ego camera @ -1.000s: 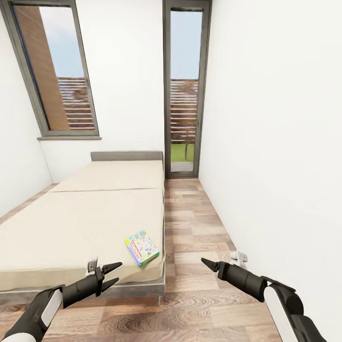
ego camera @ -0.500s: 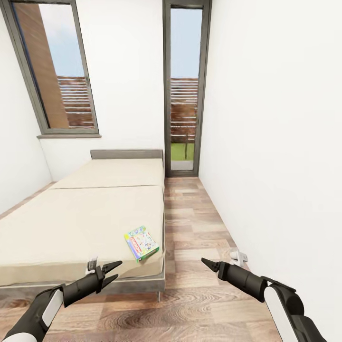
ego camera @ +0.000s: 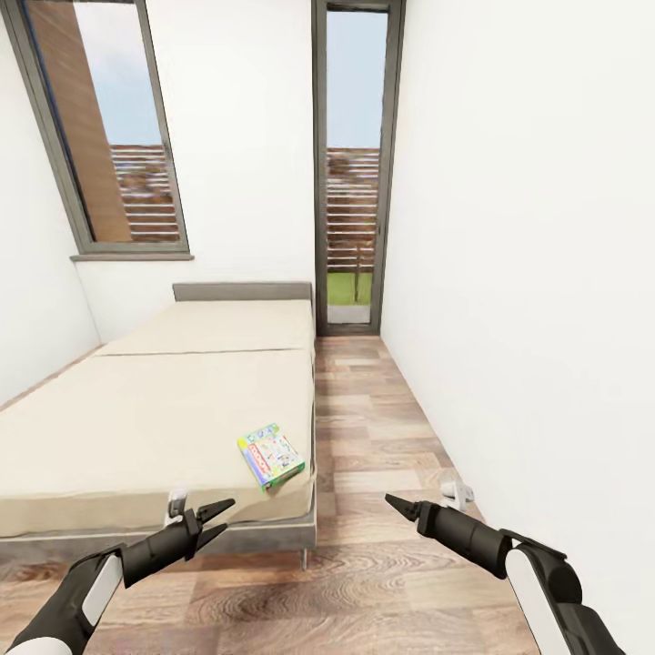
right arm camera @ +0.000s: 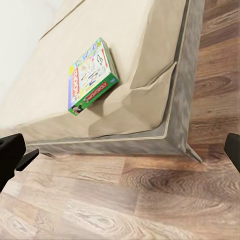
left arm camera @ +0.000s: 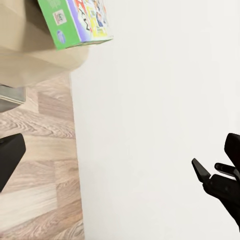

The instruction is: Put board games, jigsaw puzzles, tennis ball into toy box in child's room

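One board game (ego camera: 270,457), a thin green-edged box with a colourful printed top, lies flat on the cream bed (ego camera: 136,428) near its front right corner. The right wrist view looks down on this board game (right arm camera: 92,76) beside the mattress corner, and the left wrist view catches its green edge (left arm camera: 75,22). My left gripper (ego camera: 221,520) hovers open just in front of the bed's foot, left of and below the game. My right gripper (ego camera: 398,506) hangs open over the floor to the right; its fingers (right arm camera: 12,155) stand wide apart. The table, toy box, jigsaw puzzles and tennis ball are out of view.
A wood plank aisle (ego camera: 373,428) runs between the bed and the white right wall (ego camera: 528,273) toward a tall glass door (ego camera: 353,182). The small white object (ego camera: 458,492) seen against that wall is part of my right arm. A window (ego camera: 109,136) sits behind the bed's grey headboard (ego camera: 242,293).
The whole view has shifted a little: the bed and the board game now sit slightly higher and smaller in the picture. Both arms hold the same pose, and the game has not moved on the bed.
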Motion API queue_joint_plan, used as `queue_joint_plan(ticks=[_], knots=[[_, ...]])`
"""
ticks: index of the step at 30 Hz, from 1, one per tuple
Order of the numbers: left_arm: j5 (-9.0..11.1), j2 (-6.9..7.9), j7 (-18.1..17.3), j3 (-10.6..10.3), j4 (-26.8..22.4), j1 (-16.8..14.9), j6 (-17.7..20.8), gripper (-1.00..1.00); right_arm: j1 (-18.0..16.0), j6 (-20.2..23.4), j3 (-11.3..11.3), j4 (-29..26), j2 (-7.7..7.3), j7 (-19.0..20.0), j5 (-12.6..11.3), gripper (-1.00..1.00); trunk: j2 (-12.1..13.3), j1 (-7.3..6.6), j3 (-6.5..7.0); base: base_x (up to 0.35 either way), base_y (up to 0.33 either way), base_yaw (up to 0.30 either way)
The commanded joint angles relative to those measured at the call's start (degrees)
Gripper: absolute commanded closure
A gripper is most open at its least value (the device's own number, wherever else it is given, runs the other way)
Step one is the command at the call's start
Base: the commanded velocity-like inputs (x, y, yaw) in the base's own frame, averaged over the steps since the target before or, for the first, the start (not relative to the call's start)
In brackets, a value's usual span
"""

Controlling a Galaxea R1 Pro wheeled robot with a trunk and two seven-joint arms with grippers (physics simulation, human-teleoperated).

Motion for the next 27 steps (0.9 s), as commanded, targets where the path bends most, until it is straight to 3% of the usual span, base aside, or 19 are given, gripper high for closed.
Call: queue_joint_plan(ticks=[1,15,27], knots=[[0.2,-0.01,-0.1,0.1,0.0,0.0,0.4,-1.0,0.0,0.4,-0.1,0.0,0.01,0.2,-0.1,-1.0,-0.4,0.21,-0.24,0.0,0.0,0.0],[0.3,-0.05,-0.1,0.0,0.0,0.0,0.4,-1.0,0.0,0.4,0.0,-0.1,0.06,0.2,-0.1,-1.0,-6.1,3.29,-2.76,0.0,0.0,0.0],[0.4,0.04,-0.1,0.0,0.0,0.0,0.3,-1.0,0.0,0.4,0.0,-0.2,0.09,0.2,-0.1,-1.0,-6.1,3.29,-2.76,0.0,0.0,0.0]])
